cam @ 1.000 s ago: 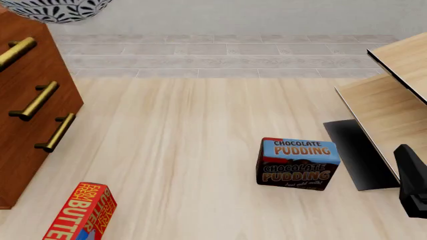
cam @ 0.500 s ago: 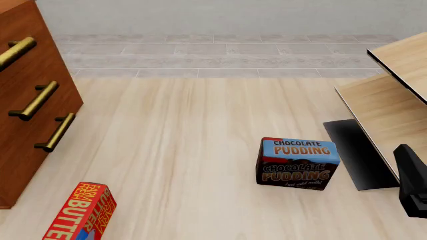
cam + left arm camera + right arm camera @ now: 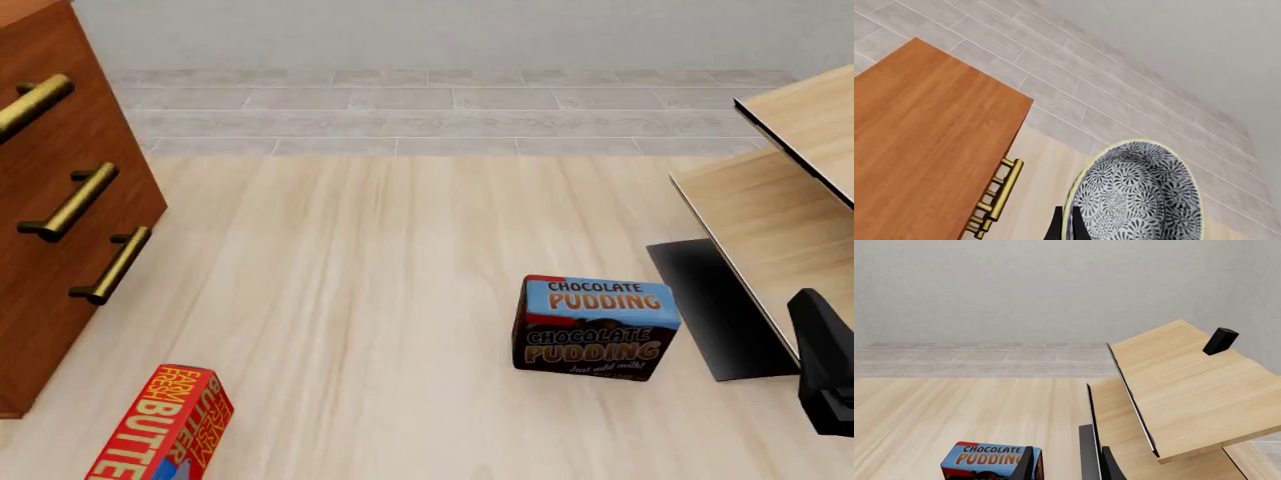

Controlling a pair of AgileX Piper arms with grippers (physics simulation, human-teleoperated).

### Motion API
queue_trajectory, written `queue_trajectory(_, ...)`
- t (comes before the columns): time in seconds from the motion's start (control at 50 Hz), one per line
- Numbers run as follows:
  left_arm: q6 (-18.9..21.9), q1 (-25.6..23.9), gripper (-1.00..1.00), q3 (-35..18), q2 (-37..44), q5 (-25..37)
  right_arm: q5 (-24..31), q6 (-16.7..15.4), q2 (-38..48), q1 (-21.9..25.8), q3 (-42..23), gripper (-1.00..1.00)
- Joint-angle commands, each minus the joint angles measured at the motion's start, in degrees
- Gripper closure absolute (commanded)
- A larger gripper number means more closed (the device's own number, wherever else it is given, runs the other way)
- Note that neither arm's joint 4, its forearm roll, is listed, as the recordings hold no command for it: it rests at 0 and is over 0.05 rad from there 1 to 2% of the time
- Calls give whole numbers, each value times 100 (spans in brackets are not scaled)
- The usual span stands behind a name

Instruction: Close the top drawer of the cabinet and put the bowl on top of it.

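Left gripper (image 3: 1066,225): two dark fingers pinch the pale yellowish rim of the round deep bowl with the grey-and-white floral pattern (image 3: 1137,195), one finger inside the wall, one outside; bowl interior shows only its pattern, no contents seen; the bowl is held in the air above and beside the tall reddish-brown wooden cabinet (image 3: 924,135), not over its flat top; neither the bowl nor this gripper appears in the front view.

Right gripper (image 3: 1064,462): only the dark finger tips show, apart from each other with nothing between them; it points toward the pale light-wood shelf unit (image 3: 1174,390), on which a small black block (image 3: 1220,340) sits.

Cabinet: top drawer front with brass bar handle (image 3: 34,100) lies flush with the two drawer fronts below, i.e. closed.

Table items: blue-and-brown box (image 3: 595,327), label reads "CHOCOLATE PUDDING", small script below too fine to be sure of; red-and-orange carton (image 3: 160,425), label reads "FARM FRESH BUTTER", partly cut off by the frame edge.
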Motion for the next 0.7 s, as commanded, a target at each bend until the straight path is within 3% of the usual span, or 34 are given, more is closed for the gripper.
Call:
queue_trajectory(0.02, -17, 306, 100, 137, -17, -146, 15, 1, -27, -1, 9, -100)
queue_trajectory(0.7, -329, 1331, 100, 890, -74, -711, 16, 2, -29, -1, 9, -100)
